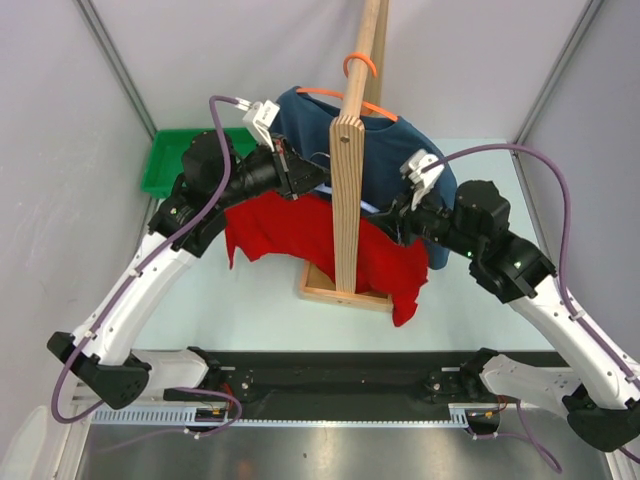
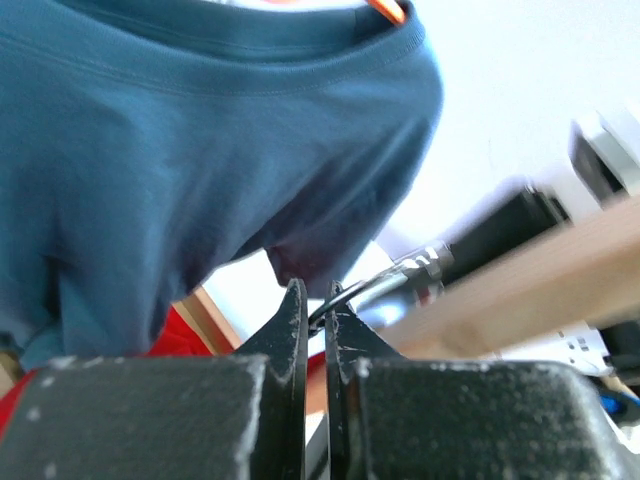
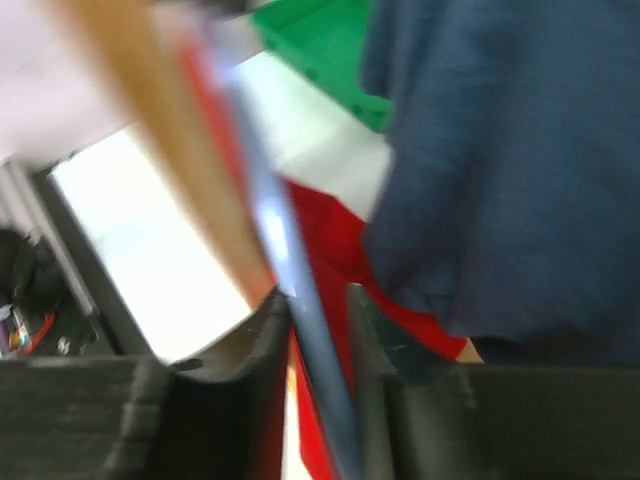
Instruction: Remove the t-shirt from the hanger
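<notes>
A dark blue t-shirt (image 1: 310,125) hangs on an orange hanger (image 1: 358,65) hooked on the wooden post (image 1: 348,190). Below it a red t-shirt (image 1: 290,230) droops from a blue-grey hanger (image 1: 366,207). My left gripper (image 1: 305,180) is at the blue-grey hanger's hook. In the left wrist view it (image 2: 318,295) is shut on a thin dark hanger rod (image 2: 400,268), under the blue shirt (image 2: 200,150). My right gripper (image 1: 392,215) is right of the post. In the right wrist view it (image 3: 315,300) is closed around the blue-grey hanger bar (image 3: 275,230), with red cloth (image 3: 330,220) behind.
The post stands on a wooden base (image 1: 330,290) in the middle of the table. A green bin (image 1: 175,160) sits at the back left. Grey walls enclose the left, back and right. The right wrist view is blurred.
</notes>
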Action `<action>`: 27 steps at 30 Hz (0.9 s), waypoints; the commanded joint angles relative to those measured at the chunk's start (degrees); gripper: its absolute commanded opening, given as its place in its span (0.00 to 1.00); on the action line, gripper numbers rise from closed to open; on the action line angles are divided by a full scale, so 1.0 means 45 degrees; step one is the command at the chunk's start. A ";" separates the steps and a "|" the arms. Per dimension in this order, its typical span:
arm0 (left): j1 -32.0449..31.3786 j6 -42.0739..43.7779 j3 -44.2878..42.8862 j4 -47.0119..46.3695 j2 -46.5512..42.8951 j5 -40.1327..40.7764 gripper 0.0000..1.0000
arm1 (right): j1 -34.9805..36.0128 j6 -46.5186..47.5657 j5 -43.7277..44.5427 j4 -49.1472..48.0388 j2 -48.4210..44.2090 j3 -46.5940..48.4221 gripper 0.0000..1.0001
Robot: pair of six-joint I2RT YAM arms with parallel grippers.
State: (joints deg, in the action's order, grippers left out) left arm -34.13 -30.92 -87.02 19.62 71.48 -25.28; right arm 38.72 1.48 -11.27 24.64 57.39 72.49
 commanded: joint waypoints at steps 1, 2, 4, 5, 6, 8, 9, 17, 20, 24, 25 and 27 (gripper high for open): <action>-0.0228 -0.0279 -0.0934 -0.0573 -0.0123 -0.1220 0.01 | -0.0089 0.0375 -0.0932 -0.2583 0.0197 -0.0424 0.02; -0.0228 -0.0201 -0.1051 -0.0358 -0.0123 -0.1045 0.05 | -0.0089 0.0395 -0.1011 -0.2972 0.0236 -0.0464 0.00; -0.0228 0.0150 -0.1188 0.0478 -0.0181 -0.0168 0.38 | -0.0031 0.0550 -0.1129 -0.3171 0.0333 -0.0484 0.00; -0.0228 0.0306 -0.1227 0.0813 -0.0375 0.0165 0.48 | 0.0009 0.0686 -0.1110 -0.3210 0.0353 -0.0484 0.00; -0.0209 0.0637 -0.1189 0.1068 -0.0571 0.1057 0.56 | 0.0086 0.0900 -0.0935 -0.3191 0.0353 -0.0484 0.00; -0.0228 0.1087 -0.0878 0.1733 -0.1271 0.1998 0.84 | 0.0087 0.1097 -0.1031 -0.3191 0.0334 -0.0484 0.00; -0.0209 0.1495 -0.0799 0.1947 -0.1508 0.2507 0.89 | 0.0068 0.1195 -0.0954 -0.3172 0.0314 -0.0464 0.00; -0.0209 0.1599 0.0803 0.3003 -0.3132 0.7099 0.71 | -0.0206 0.1118 -0.1109 -0.2683 0.0451 0.0063 0.00; -0.0209 0.1208 0.0629 0.3394 -0.2625 0.7510 0.60 | -0.0245 0.1040 -0.1226 -0.2683 0.0451 0.0083 0.00; -0.0209 0.0680 0.0198 0.3727 -0.1726 0.7512 0.63 | -0.0245 0.0961 -0.1324 -0.2722 0.0392 0.0122 0.00; -0.0209 0.0621 0.0198 0.3649 -0.1435 0.7473 0.63 | -0.0245 0.0961 -0.1344 -0.2722 0.0392 0.0141 0.00; -0.0209 0.0406 0.0237 0.3397 -0.1238 0.7123 0.63 | -0.0245 0.0942 -0.1422 -0.2684 0.0431 0.0277 0.00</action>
State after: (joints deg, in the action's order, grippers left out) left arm -34.87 -26.50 -84.97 34.30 63.05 6.39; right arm 37.76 6.00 -16.27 18.52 59.86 69.52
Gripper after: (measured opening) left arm 0.633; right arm 0.134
